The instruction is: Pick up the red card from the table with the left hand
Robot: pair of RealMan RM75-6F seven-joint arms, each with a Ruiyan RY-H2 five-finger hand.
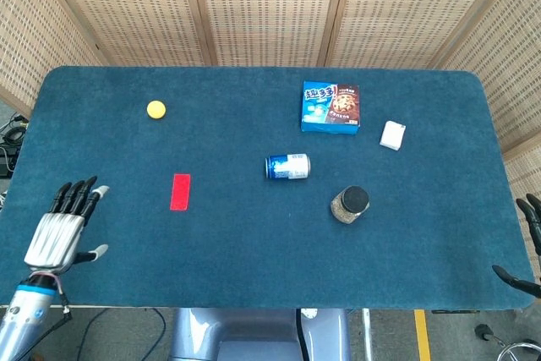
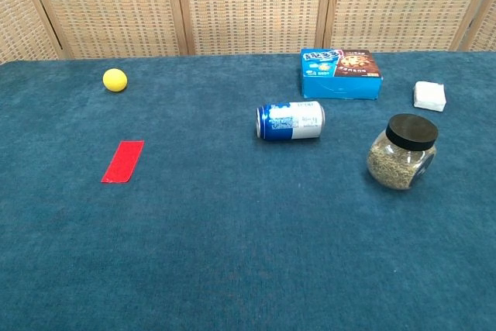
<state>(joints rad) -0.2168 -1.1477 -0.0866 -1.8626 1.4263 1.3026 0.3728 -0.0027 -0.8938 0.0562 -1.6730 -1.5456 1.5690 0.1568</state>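
The red card (image 1: pixel 180 191) (image 2: pixel 123 161) lies flat on the blue table, left of centre. My left hand (image 1: pixel 64 226) hovers over the table's near left corner, fingers apart and empty, well to the left of and nearer than the card. The chest view does not show it. My right hand (image 1: pixel 526 247) shows only as dark fingers at the table's right edge, spread and holding nothing.
A yellow ball (image 1: pixel 155 109) sits behind the card. A blue can (image 1: pixel 288 166) lies on its side at mid-table, with a black-lidded jar (image 1: pixel 350 205) to its right. A blue snack box (image 1: pixel 330 107) and a white block (image 1: pixel 392 135) stand at the back right.
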